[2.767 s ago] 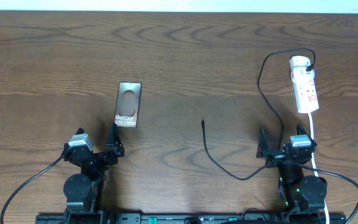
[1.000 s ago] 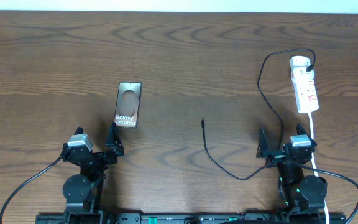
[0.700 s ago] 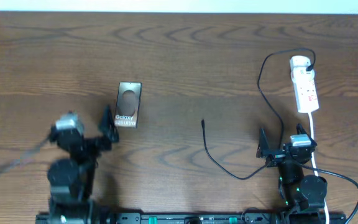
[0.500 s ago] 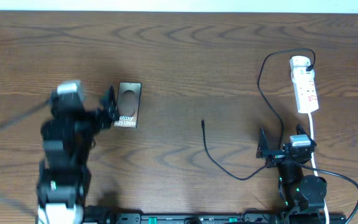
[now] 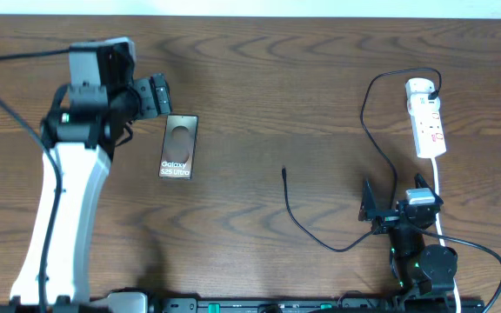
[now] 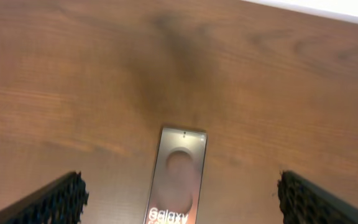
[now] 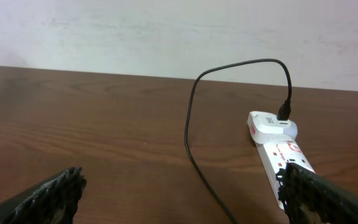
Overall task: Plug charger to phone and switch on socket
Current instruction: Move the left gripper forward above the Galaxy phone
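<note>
The phone [image 5: 179,146] lies flat on the wooden table, left of centre, with its lettering towards the front edge. My left gripper [image 5: 155,96] hovers open just beyond its far-left corner. In the left wrist view the phone [image 6: 180,174] shows blurred between the wide-spread fingers [image 6: 58,199], untouched. The charger [image 5: 320,242] runs from its loose connector tip [image 5: 283,171] in a loop up to its plug [image 5: 436,87] in the socket [image 5: 426,117]. My right gripper [image 5: 394,193] rests open at the front right. Its wrist view shows the socket [image 7: 278,152] and the charger [image 7: 191,124] ahead.
The socket's white lead [image 5: 439,183] runs down past the right arm's base. A black rail [image 5: 250,304] with both arm bases lines the front edge. The left arm's thick black cable [image 5: 7,65] arcs over the far left. A pale wall [image 7: 166,31] backs the table.
The left arm has lifted from its rest pose at the front left and swung out to the far left, past the phone's far end. Its gripper stayed open. The right arm has not moved.
</note>
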{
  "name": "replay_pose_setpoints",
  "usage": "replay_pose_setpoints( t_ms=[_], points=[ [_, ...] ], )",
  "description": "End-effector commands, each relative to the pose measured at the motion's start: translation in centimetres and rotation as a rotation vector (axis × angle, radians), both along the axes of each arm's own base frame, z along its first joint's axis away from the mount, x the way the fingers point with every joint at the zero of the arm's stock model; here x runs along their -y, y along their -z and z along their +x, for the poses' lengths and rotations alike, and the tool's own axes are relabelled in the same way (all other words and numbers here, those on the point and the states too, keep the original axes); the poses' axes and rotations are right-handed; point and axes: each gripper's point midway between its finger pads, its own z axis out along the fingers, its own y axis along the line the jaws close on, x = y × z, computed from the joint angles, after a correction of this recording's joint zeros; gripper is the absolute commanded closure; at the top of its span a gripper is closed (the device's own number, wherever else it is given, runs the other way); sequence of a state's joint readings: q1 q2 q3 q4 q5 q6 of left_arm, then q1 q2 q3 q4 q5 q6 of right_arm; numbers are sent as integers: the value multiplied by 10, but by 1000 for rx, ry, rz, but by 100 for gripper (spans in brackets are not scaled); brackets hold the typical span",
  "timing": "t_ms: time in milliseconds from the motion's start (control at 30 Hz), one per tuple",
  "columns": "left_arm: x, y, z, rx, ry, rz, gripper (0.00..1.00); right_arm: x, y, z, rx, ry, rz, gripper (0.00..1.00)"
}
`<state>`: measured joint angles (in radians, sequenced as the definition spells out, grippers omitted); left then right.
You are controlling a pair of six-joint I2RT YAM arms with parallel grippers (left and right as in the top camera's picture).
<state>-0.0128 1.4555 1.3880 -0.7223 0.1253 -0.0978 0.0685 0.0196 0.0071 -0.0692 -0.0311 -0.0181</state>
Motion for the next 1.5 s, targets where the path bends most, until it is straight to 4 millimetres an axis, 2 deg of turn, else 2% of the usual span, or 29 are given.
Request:
replay_pose_setpoints(
  t_ms=[0,233,400,467,633,667,700,733,767,800,833,1000,1300,1467],
  points=[
    [2,3,6,-58,62,24,7,-1,1,0,-4,-7,10,1],
    [2,41,-11,-250,93,37,7,-1,1,0,-4,-7,10,1],
    [2,45,-10,-259,93,36,7,-1,1,0,-4,-7,10,1],
    [2,44,-8,-252,92,36,2,-1,1,0,-4,-7,10,1],
    [2,42,-5,-238,92,37,2,-1,1,0,-4,-7,10,1],
    [2,42,-5,-237,92,37,4,-1,1,0,-4,-7,10,1],
    [2,42,-4,-233,93,37,30,-1,1,0,-4,-7,10,1],
    [2,42,-3,-229,92,37,49,-1,1,0,-4,-7,10,1],
    [2,42,-1,-225,92,37,52,-1,1,0,-4,-7,10,1],
    [2,43,1,-223,93,38,43,-1,1,0,-4,-7,10,1],
    [3,46,3,-225,94,37,2,-1,1,0,-4,-7,10,1],
    [4,73,8,-294,99,36,2,-1,1,0,-4,-7,10,1],
    [4,155,9,-507,103,27,2,-1,1,0,-4,-7,10,1],
    [4,178,5,-569,104,25,2,-1,1,0,-4,-7,10,1]
  ],
)
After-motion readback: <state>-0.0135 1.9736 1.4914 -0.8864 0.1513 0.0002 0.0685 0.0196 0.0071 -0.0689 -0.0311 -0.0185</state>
